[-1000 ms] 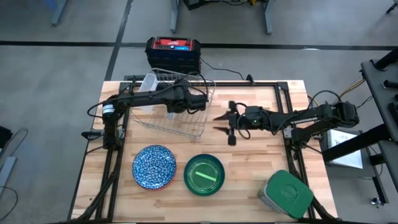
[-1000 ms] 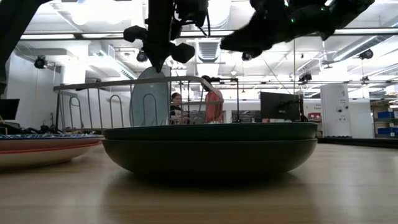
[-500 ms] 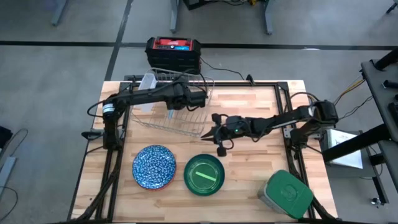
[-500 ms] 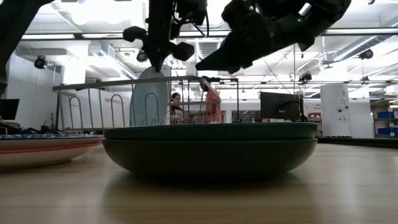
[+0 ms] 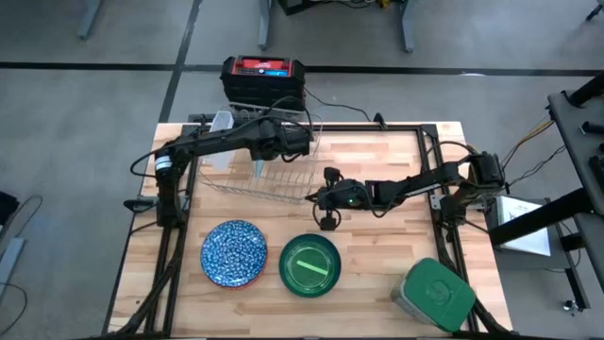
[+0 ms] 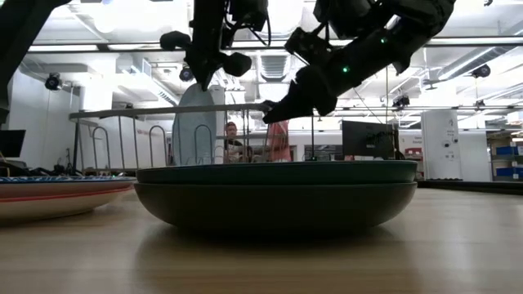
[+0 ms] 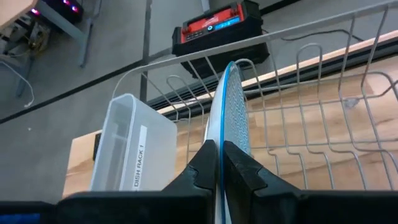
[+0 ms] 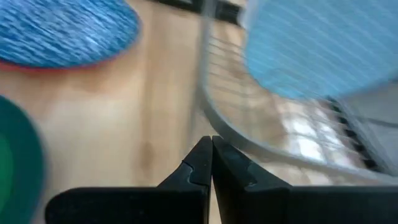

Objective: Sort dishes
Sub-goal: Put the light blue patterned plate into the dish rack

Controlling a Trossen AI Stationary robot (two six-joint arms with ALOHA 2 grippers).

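Left gripper (image 7: 219, 163) pinches the light blue plate (image 7: 231, 118) upright in the wire rack (image 5: 283, 179); right gripper (image 5: 319, 196), fingers together and empty, noses against the rack's near rim.

Wire rack (image 5: 269, 161) at bench (image 5: 387, 274) rear left; plate (image 7: 229, 134) upright in it, pinched by my left pincer (image 7: 217, 163). Right pincer (image 5: 319, 196) at rack's front corner. Patterned plate (image 5: 233, 253), bowl (image 5: 310, 265), lidded container (image 5: 434, 295) along front, left to right.

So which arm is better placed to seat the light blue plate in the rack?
Left. Its gripper is shut on the light blue plate, upright over the wire rack. The right gripper sits shut beside the rack.
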